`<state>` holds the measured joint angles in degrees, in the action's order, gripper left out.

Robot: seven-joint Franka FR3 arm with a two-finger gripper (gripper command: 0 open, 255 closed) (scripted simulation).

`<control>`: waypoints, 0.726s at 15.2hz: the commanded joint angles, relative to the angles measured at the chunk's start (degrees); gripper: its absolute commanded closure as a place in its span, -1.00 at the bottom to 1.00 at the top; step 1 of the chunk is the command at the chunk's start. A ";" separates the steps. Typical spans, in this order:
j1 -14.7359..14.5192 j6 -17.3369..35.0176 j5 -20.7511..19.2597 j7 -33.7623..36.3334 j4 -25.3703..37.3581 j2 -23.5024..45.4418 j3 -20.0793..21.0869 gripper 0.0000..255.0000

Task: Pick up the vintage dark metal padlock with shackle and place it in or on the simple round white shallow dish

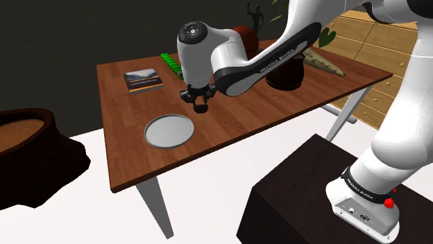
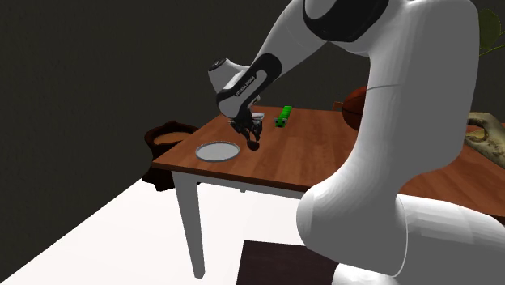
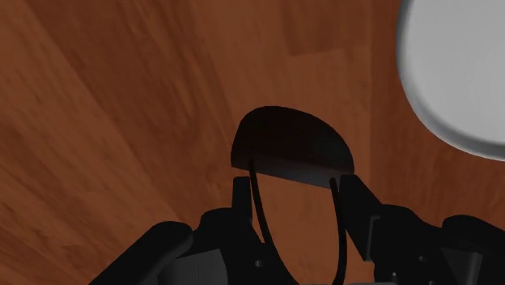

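Clenched black jaws grip their load, which seems lifted just off the large brown wooden tabletop [image 1: 243, 118]. Just beside them, toward the shoulder view's left, lies the round, shallow, grey-white dish [image 1: 168, 129], with nothing in it. Between the fingertips sits the dark, dome-bodied metal padlock [image 3: 291, 146], not yet over the rim. Best to carry it sideways until it is centred over the dish and lower it close. Release only then, so it cannot bounce out.
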<state>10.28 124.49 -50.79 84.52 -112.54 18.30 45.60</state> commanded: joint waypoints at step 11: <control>2.04 -4.32 7.02 -6.77 3.15 -5.19 2.51 1.00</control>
<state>12.13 120.58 -44.47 78.34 -109.59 13.70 47.86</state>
